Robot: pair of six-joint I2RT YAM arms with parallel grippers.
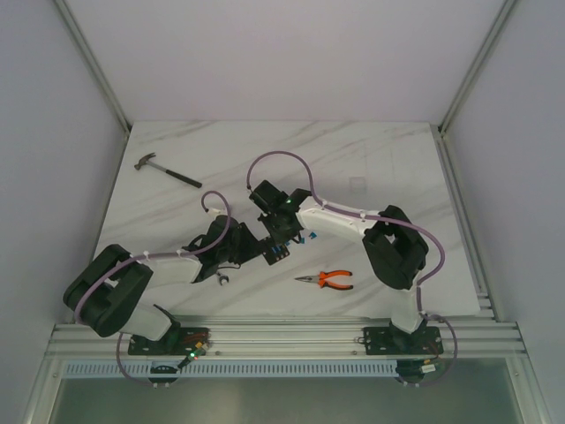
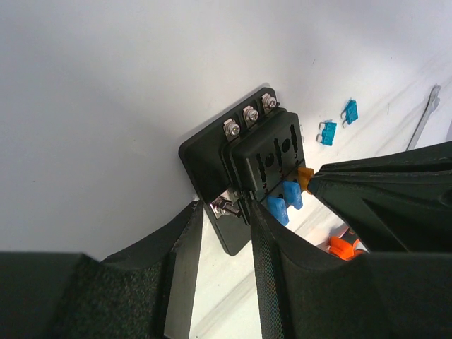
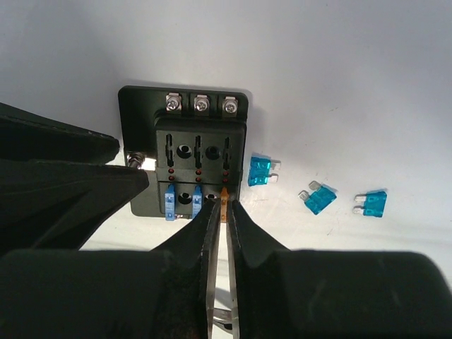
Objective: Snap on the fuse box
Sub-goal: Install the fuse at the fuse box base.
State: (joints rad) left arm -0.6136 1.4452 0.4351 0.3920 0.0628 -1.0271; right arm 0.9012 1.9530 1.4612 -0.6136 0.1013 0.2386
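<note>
Top external: small flat black plastic fuse box (image 1: 276, 253) lies central on the white marble table (image 1: 397, 177). Left wrist: left gripper (image 2: 226, 212) clamps its flange. Right wrist: right gripper (image 3: 222, 208), nearly closed, pinches a tiny orange fuse (image 3: 224, 192) at its slot; 2 blue fuses (image 3: 169, 201) seated, 3 slots empty.

In the left wrist view, the near corner of the fuse box (image 2: 261, 159) shows between the fingers (image 2: 185, 247) of the left gripper (image 2: 224, 212). Right of the box, the pliers (image 2: 342, 247) show only an orange scrap beside the right gripper (image 2: 318, 187), and the picture's edge cuts the wrench (image 2: 426, 116). In the right wrist view, we lose the box's left flange behind the left gripper. The orange fuse (image 3: 224, 194) is a sliver. From above, both grippers cover most of the box, and the loose blue fuses (image 1: 309, 237) beside it are too small to count.
</note>
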